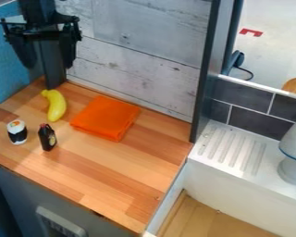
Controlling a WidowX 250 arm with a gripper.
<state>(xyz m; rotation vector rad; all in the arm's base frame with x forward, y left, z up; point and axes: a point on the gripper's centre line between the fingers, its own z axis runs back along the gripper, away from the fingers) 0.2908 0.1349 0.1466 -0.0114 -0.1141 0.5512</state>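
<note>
My gripper (48, 66) hangs at the upper left, above the back corner of the wooden counter (129, 171). It is open, its two black fingers wide apart and holding nothing. Nearest below it is a yellow banana (56, 106), lying near the back left of the counter. A folded orange cloth (106, 117) lies flat to the banana's right. Toward the front left stand a small dark bottle (47, 138) and, to its left, a black-and-white sushi roll (17, 133) with an orange-and-green top.
A blue wall (15, 65) bounds the left side, and whitewashed boards (138, 55) rise behind the counter. A dark upright post (203, 92) stands at the counter's back right corner. Beyond it are a white ridged sink ledge (234, 148) and a grey-white faucet (293, 148).
</note>
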